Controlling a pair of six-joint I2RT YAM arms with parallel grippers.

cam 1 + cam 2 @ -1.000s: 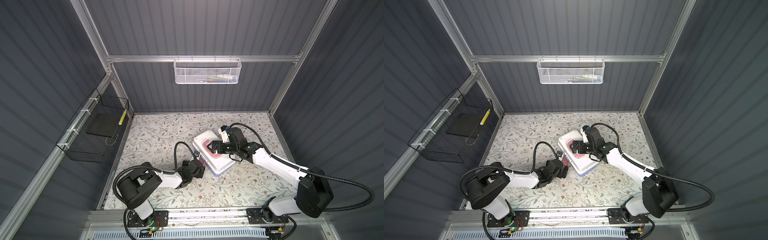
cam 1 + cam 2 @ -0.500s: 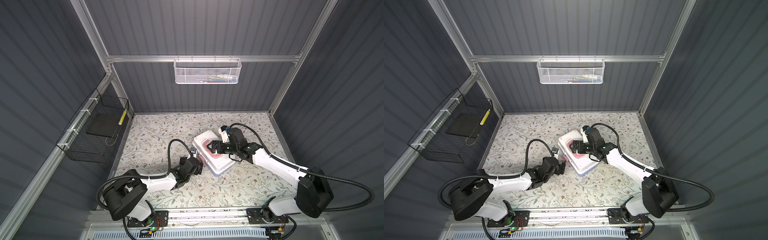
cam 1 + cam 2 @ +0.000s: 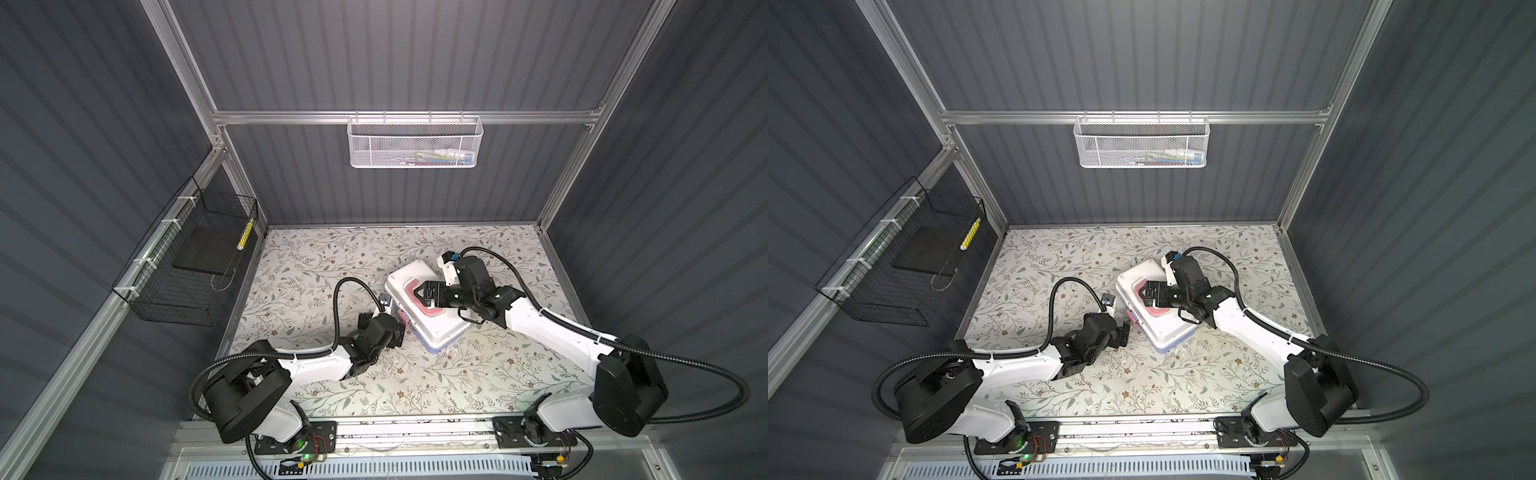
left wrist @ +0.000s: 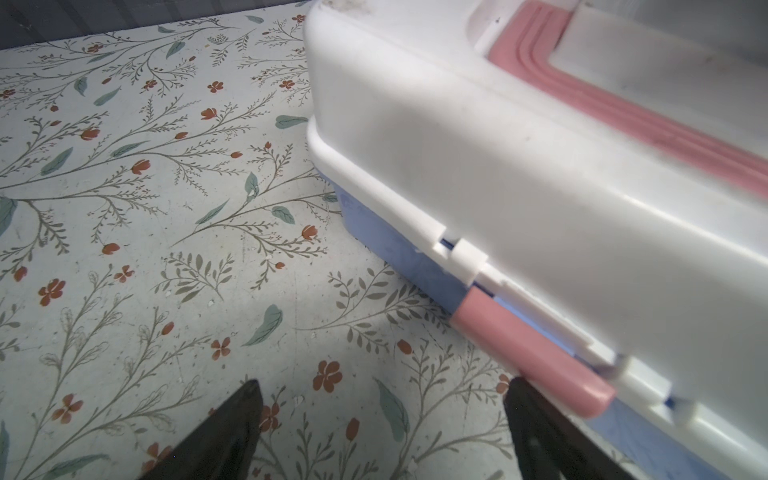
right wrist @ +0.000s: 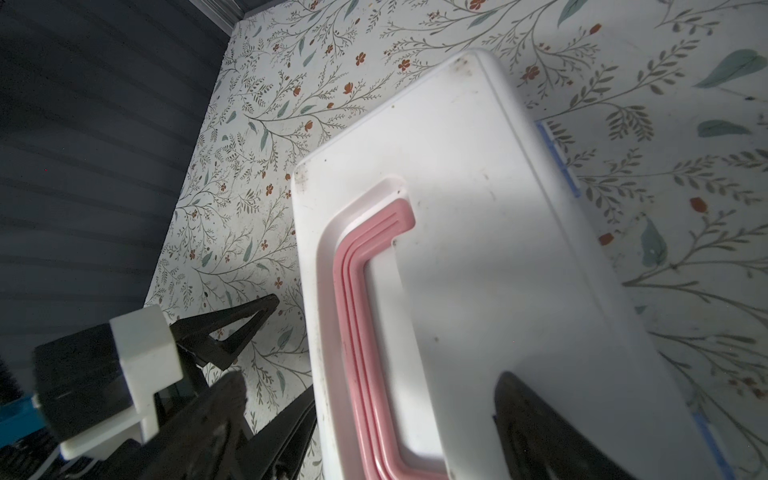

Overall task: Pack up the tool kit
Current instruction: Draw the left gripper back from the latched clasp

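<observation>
The tool kit box [image 3: 436,330] sits shut on the flowered table [image 3: 311,266], its white lid down over the blue base. I judge the packing itself done and the step in hand to be fastening the box.

My left gripper [image 4: 382,390] waits at the box's front side, jaws spread wide and holding nothing. One finger is just beside the end of the pink latch [image 4: 532,353]. Whether that latch is snapped home, I cannot tell.

My right gripper [image 5: 372,386] hangs over the lid, jaws wide and empty, straddling the pink handle [image 5: 357,291]. I cannot tell if it touches the lid.

Next, I think, the right gripper should bear down on the lid while the left presses the latch against the box, squarely so the box does not slide.
</observation>
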